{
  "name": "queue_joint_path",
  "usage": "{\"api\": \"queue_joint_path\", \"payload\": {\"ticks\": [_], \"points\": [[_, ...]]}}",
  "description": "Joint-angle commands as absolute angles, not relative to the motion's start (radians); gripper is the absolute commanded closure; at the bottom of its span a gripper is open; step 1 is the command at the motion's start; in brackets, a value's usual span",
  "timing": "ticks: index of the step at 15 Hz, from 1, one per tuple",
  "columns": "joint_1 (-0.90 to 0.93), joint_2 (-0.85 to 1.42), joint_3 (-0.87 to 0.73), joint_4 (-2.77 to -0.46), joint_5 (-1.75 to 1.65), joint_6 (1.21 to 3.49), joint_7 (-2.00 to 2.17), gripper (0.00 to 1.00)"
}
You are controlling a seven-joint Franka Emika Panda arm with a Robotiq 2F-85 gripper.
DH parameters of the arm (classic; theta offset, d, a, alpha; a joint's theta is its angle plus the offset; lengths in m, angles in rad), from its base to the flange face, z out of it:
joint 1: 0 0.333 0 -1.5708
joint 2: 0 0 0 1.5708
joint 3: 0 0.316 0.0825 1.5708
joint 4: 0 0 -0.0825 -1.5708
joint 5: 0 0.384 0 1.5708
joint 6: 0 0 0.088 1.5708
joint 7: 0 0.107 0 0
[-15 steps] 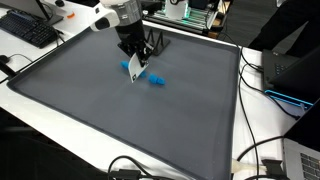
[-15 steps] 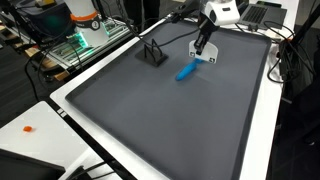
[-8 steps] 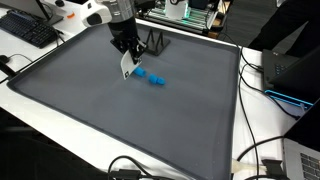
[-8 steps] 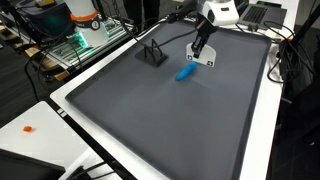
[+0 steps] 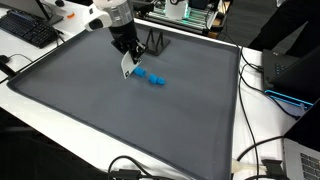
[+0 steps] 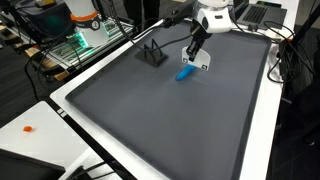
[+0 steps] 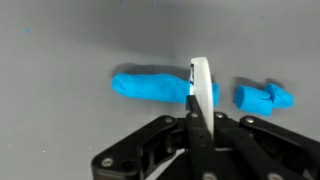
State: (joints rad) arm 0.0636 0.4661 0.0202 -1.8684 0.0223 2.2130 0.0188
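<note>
Gripper (image 5: 128,63) hovering low over grey mat (image 5: 90,110) – claw narrow, pinching thin white piece (image 7: 200,82) between fingers. White piece hanging edge-on in wrist view, crossing right end of long blue piece (image 7: 148,85); cannot tell if touching. Short blue piece (image 7: 263,97) lying just beside, small gap between the two. Black stand (image 6: 152,53) sitting on mat – apart from gripper.
</note>
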Motion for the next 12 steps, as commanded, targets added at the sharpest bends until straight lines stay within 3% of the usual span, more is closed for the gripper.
{"api": "queue_joint_path", "payload": {"ticks": [1,12], "points": [[0.055,0.470,0.026,-1.893,0.019,2.214,0.013,0.99],[0.052,0.516,0.035,-1.905,0.031,2.239,-0.002,0.99]]}}
